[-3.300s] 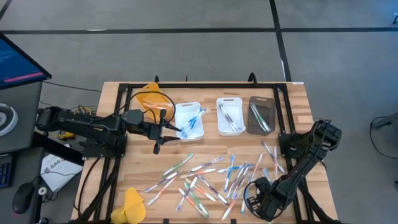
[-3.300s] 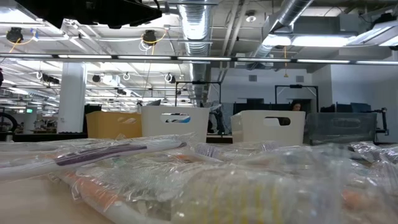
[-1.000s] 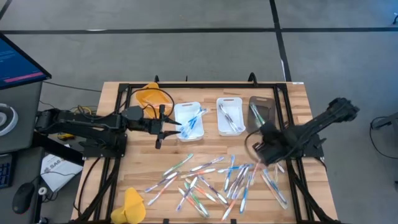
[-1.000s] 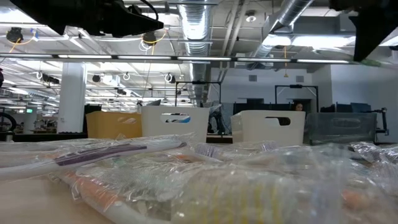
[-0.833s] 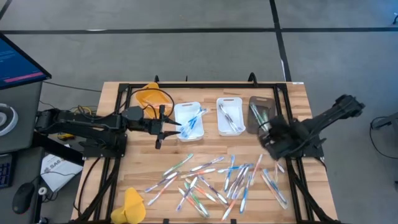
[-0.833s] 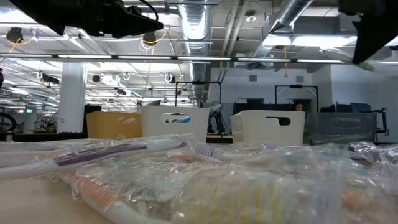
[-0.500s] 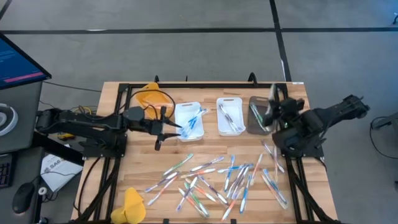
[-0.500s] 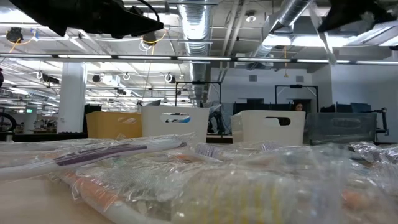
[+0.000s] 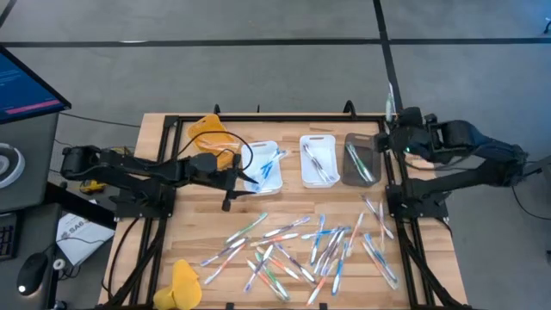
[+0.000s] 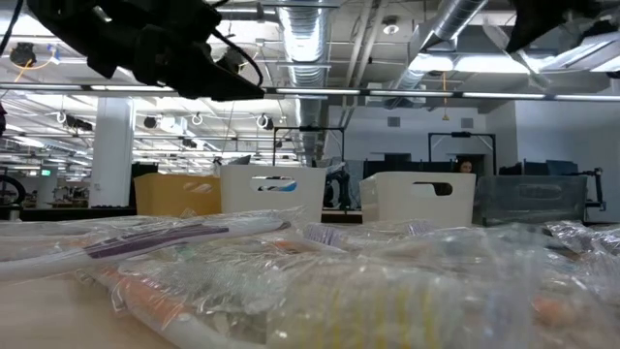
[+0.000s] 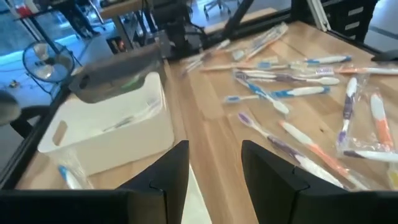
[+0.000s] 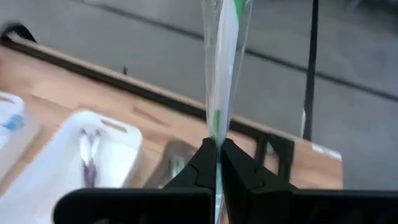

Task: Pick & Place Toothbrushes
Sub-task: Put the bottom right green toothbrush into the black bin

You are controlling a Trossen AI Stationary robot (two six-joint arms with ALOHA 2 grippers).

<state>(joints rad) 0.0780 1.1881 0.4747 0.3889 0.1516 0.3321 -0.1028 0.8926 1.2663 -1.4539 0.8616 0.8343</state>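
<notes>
A grey floor (image 9: 258, 69) is seen around the wooden table (image 9: 284, 215), crossed by dark lines (image 9: 387, 52); at the left a monitor with a blue screen (image 9: 26, 86) is set on a desk, with a mouse (image 9: 30, 274) and papers (image 9: 73, 234) below it. From table height a large open room is shown; the ceiling is hung with silver ducts (image 10: 310, 39) and pipes (image 10: 465, 24); long lamps (image 10: 465, 63) are lit overhead; a white column (image 10: 113, 150) is placed at the left; dark screens (image 10: 407, 163) are lined up along the far wall, and a seated person (image 10: 462, 167) is partly hidden behind them.
</notes>
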